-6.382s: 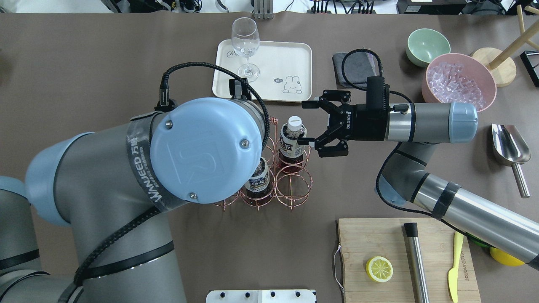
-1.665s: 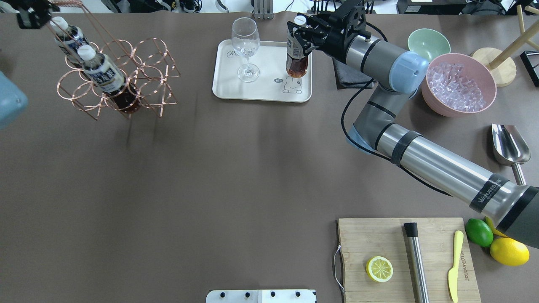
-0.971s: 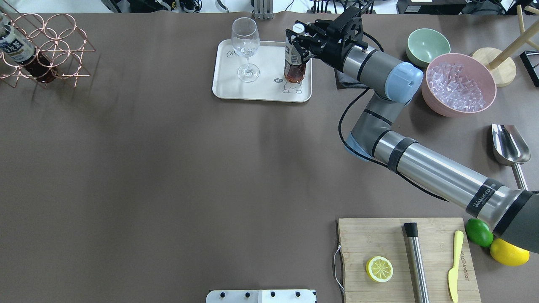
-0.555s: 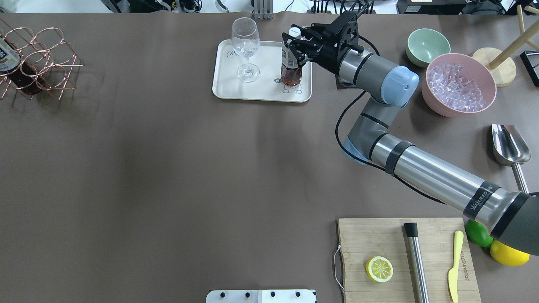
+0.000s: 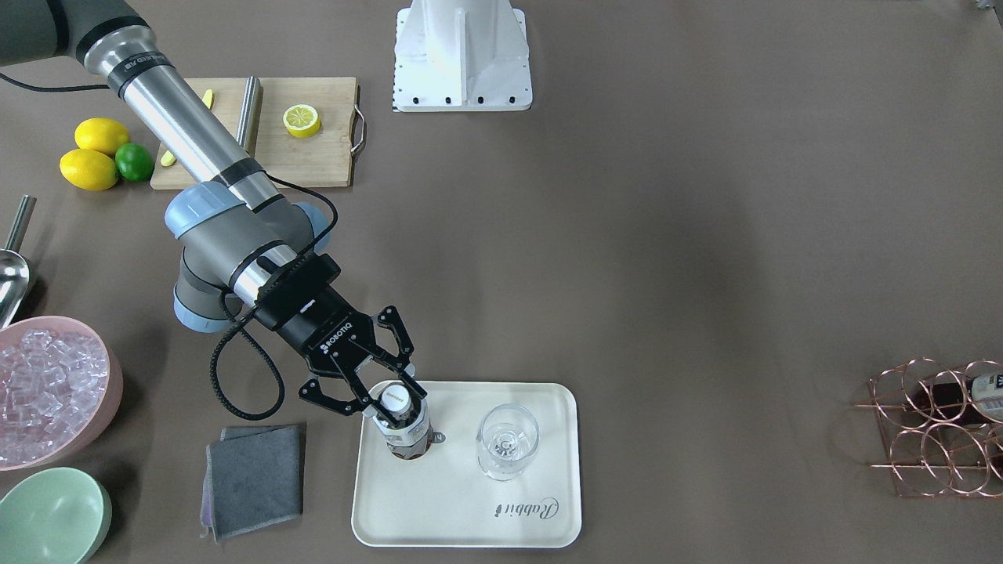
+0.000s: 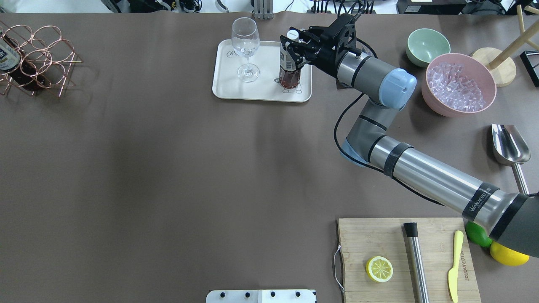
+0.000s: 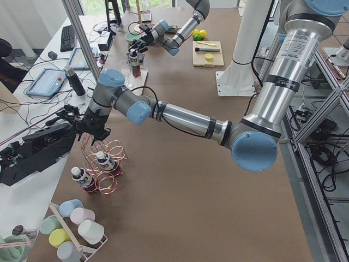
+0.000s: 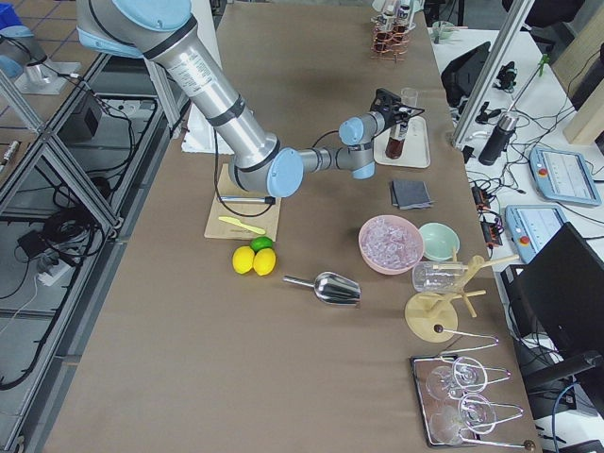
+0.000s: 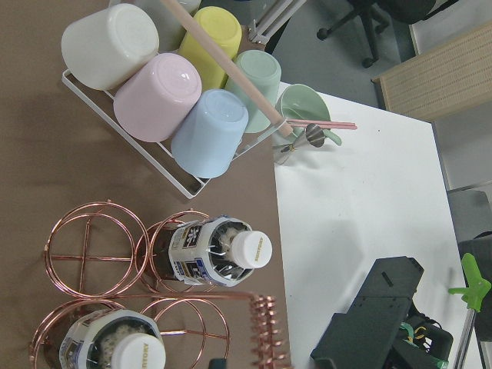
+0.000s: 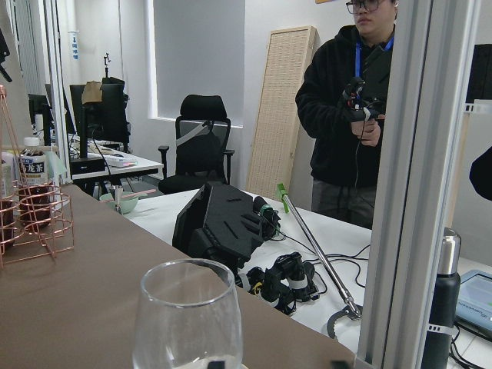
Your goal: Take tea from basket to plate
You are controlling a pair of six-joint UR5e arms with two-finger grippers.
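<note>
Tea upright on plate, right pincer gripping it, 2 bottles in basket

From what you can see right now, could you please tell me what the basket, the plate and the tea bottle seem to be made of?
The basket looks like thin metal wire, shiny copper-coloured; it glints. The plate is probably smooth cream plastic or melamine, semi-matte. The tea bottle is likely clear plastic: glossy, see-through wall.
</note>
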